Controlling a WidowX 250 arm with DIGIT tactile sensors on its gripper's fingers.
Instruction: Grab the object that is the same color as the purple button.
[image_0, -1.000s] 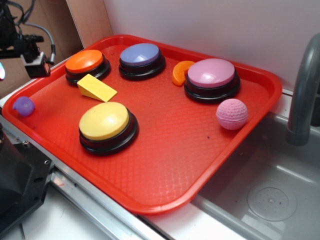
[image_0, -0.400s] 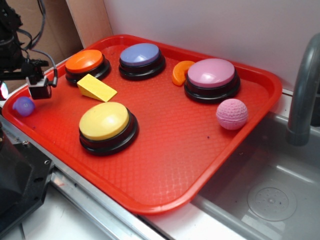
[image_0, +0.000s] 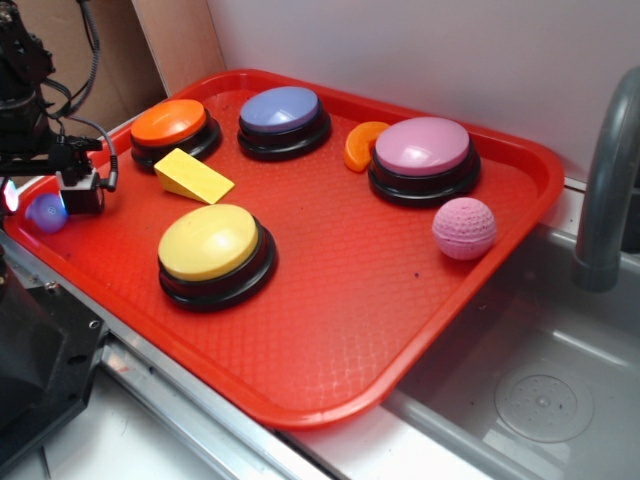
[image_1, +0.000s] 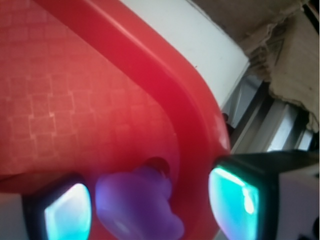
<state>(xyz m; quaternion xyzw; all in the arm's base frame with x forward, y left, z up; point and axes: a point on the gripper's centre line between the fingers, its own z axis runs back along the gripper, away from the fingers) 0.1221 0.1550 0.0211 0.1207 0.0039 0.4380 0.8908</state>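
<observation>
While no writing is legible, the gripper (image_1: 150, 205) has fingers (image_1: 65, 212) spread around the purple toy (image_1: 137, 207).

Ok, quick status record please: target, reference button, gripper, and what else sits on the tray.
target: purple toy, in the tray's corner by the rim
reference: purple button, far side of the red tray
gripper: gripper open, fingers on either side of the toy, not yet closed
contact: cannot tell
lookalike: pink ball, near the pink button
others: orange button, yellow button, yellow wedge, orange crescent
</observation>
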